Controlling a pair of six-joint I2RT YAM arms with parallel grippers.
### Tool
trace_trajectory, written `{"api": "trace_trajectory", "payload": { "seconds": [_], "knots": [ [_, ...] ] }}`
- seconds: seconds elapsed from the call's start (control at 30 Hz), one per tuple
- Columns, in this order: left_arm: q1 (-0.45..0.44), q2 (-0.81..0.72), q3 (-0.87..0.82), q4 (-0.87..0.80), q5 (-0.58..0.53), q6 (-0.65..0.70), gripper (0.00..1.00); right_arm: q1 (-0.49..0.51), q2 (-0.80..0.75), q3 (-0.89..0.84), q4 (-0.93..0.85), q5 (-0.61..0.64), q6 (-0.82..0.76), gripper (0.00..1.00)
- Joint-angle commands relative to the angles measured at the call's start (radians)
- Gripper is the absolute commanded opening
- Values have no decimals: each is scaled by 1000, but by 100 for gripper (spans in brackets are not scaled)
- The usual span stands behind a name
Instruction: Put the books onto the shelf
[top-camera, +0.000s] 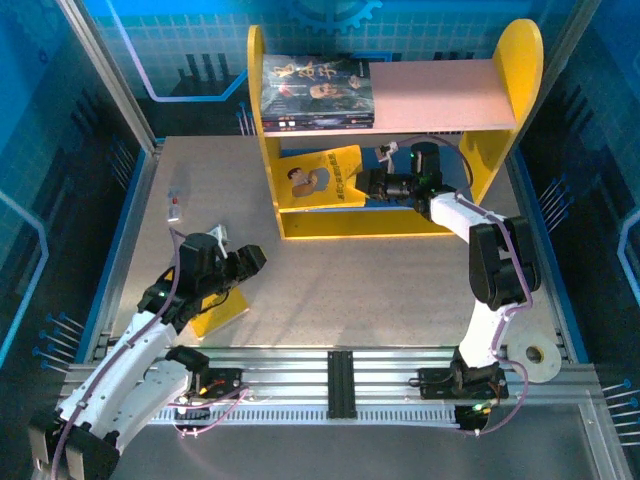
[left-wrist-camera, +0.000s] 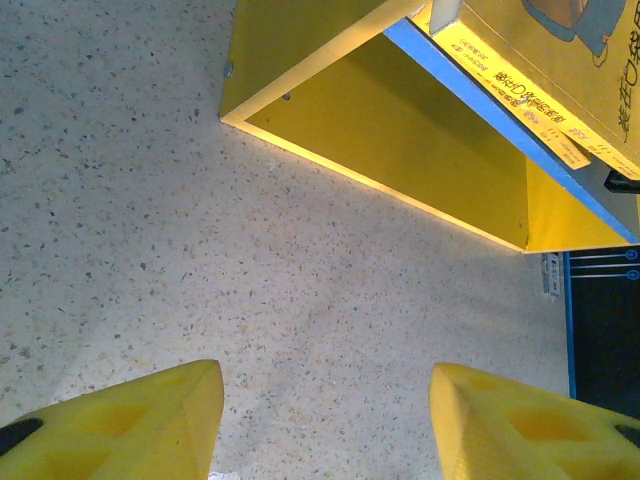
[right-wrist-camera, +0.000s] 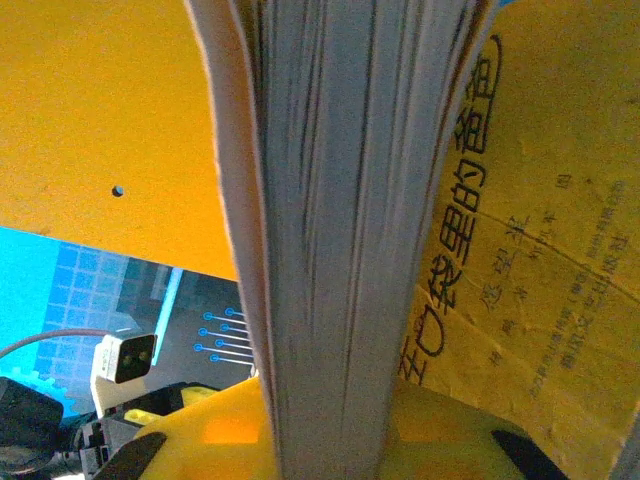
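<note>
- Your right claw (top-camera: 362, 183) is clamped on a yellow book (top-camera: 318, 178). The right wrist view shows the book's page edge pinched between the yellow fingers (right-wrist-camera: 440, 440), with the yellow cover and its Chinese print on the right.
- That book lies nearly flat inside the lower tier of the shelf (top-camera: 520, 60), towards its left side. Your right arm reaches in from the right.
- From the left wrist, you see the book over the blue lower board (left-wrist-camera: 500, 125). Whether it rests on the board, you cannot tell.
- The dark books (top-camera: 318, 90) lie stacked flat on the left part of the pink upper board (top-camera: 440, 95).
- Your left claw (top-camera: 248, 263) hangs over the near left of the desk (top-camera: 350, 290), well apart from the shelf. Its fingers stand apart with nothing between them, only bare desk below.
- A second yellow book (top-camera: 218, 312) lies flat on the desk just near of that claw, partly covered by your left arm.
- A small white device (top-camera: 176, 207) sits on the desk at the far left, apart from the shelf.
</note>
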Motion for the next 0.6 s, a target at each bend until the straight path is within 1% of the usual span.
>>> {"api": "trace_trajectory", "payload": {
  "seconds": [0.0, 0.17, 0.37, 0.5, 0.57],
  "knots": [
    [11, -17, 0, 0, 22, 10, 57, 33, -52, 24, -6, 24, -28, 10],
    [12, -13, -3, 4, 24, 10, 57, 30, -63, 12, 63, 32, 20, 10],
    [12, -14, -5, 9, 28, 6, 57, 30, -55, 21, 77, 44, 40, 10],
    [12, -18, -6, 6, 27, 5, 57, 30, -58, 20, 33, 68, 9, 11],
    [12, -18, -6, 4, 26, 7, 57, 36, -73, 31, -73, 111, -60, 13]
  ]
}}
